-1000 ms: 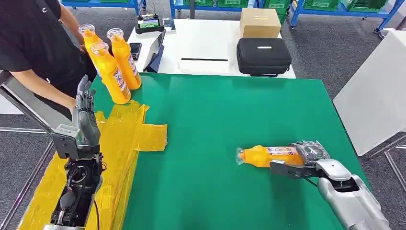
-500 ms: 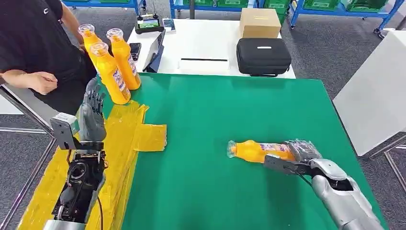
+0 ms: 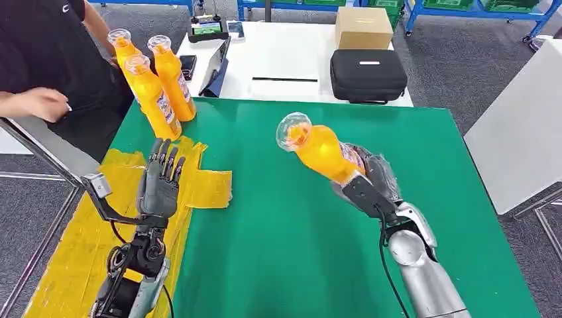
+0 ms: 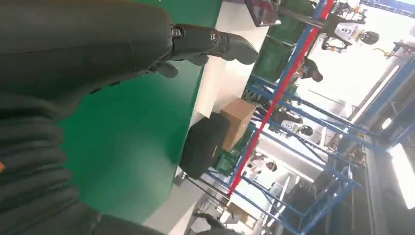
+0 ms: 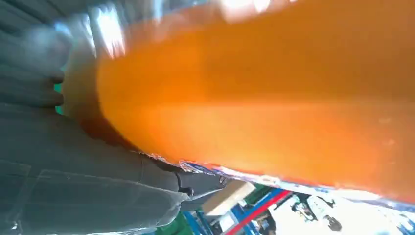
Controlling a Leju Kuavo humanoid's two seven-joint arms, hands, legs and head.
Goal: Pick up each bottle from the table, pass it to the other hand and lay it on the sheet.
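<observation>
Four orange bottles are visible from my head view. Three bottles (image 3: 154, 83) stand upright together at the far left corner of the green bench (image 3: 278, 252). The fourth bottle (image 3: 321, 151) is gripped in my right hand (image 3: 371, 185), lifted over the bench's middle, cap tilted up. My left hand (image 3: 159, 185) holds nothing, fingers straight and apart, above the yellow sheet (image 3: 73, 255) along the bench's left edge. One white table (image 3: 291, 63) beyond carries one black case (image 3: 368, 74) and one cardboard box (image 3: 362, 28). A person (image 3: 40, 59) stands at the far left.

From my left wrist, dark fingers (image 4: 215, 44) extend over green bench, with blue shelving (image 4: 293, 147) behind.

From my right wrist, the bottle's orange body fills the frame against my palm.
</observation>
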